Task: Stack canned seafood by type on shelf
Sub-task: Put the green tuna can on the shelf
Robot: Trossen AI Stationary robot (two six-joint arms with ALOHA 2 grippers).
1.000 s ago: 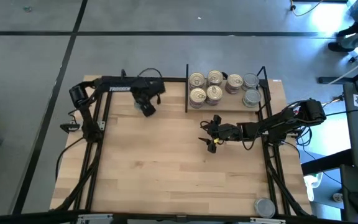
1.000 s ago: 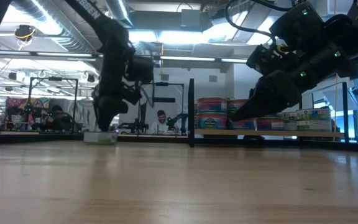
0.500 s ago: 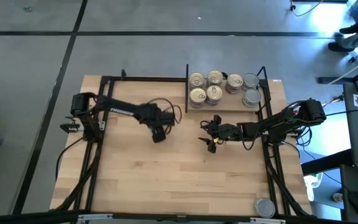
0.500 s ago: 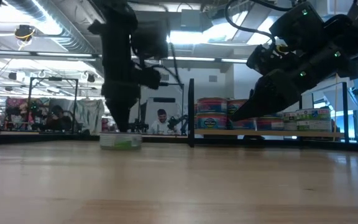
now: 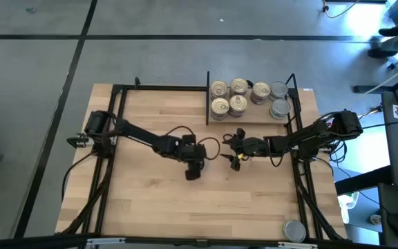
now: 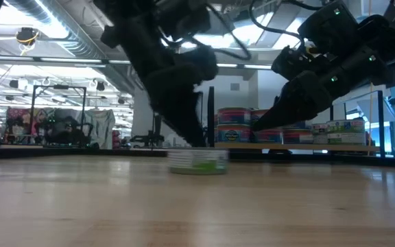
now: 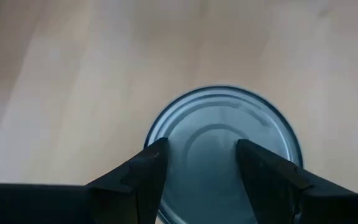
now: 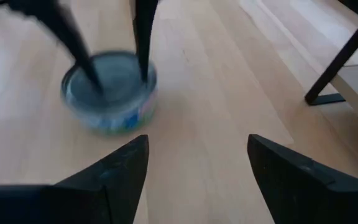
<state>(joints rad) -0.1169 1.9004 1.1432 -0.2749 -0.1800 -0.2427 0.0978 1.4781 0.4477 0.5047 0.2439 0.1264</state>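
Note:
A low round tin with a plain grey lid (image 7: 222, 124) and a green label (image 6: 197, 162) sits on the wooden table near its middle. My left gripper (image 5: 193, 170) stands over it, its two fingers apart and set on the lid. My right gripper (image 5: 232, 148) hovers open just right of the tin and points toward it, touching nothing. On the shelf (image 5: 254, 120) at the far right stand several tins: gold-lidded ones (image 5: 228, 97) on the left, grey-lidded ones (image 5: 279, 99) on the right. My left gripper rests both fingertips (image 8: 143, 70) on the tin's grey lid (image 7: 194, 140), inside its rim, with the fingers apart. The fingers come slanting down from above. One fingertip (image 7: 156, 152) stands close to the rim. The tin stays upright; whether its base touches the table I cannot tell.
A black upright divider (image 5: 207, 97) bounds the shelf on its left. One more grey-lidded tin (image 5: 294, 229) lies at the table's near right corner. Black frame bars (image 5: 109, 166) run along both table sides. Bare wood lies in front of the tin.
My left gripper has swept from the far left part of the table toward the right and the near edge, tipping from near upright to a slant. The grey-lidded tin has travelled with it under the fingertips, staying upright. My right gripper has kept still.

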